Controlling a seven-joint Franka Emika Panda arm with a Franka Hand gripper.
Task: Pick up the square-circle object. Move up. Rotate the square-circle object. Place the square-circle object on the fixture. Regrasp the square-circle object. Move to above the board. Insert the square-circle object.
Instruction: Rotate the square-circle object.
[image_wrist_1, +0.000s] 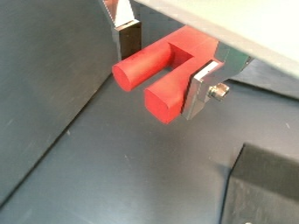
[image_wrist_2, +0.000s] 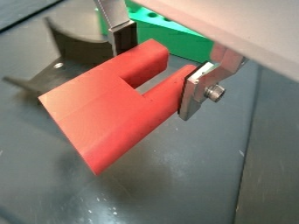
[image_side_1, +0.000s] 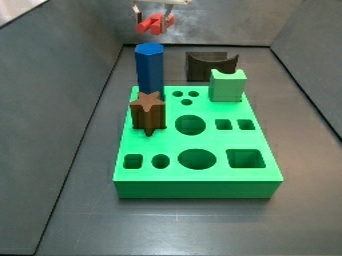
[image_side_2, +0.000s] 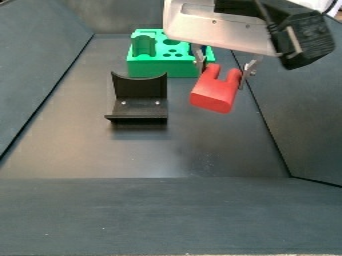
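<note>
The square-circle object (image_side_2: 213, 90) is a bright red piece with one round and one square prong. It hangs in the air, clear of the dark floor, to the right of the fixture (image_side_2: 138, 96). My gripper (image_side_2: 222, 62) is shut on it. In both wrist views the silver fingers (image_wrist_1: 204, 87) press its sides, with the prongs (image_wrist_1: 146, 68) between the fingertips (image_wrist_2: 197, 94). The fixture (image_wrist_2: 70, 42) and the green board (image_wrist_2: 176, 35) lie beyond the object (image_wrist_2: 105, 105). In a side view the gripper (image_side_1: 158, 18) is far behind the board (image_side_1: 194, 150).
On the board stand a tall blue prism (image_side_1: 148, 65), a brown star peg (image_side_1: 147, 112) and a pale green notched block (image_side_1: 227, 85). The dark fixture (image_side_1: 207, 64) sits just behind the board. Grey walls bound the floor on both sides.
</note>
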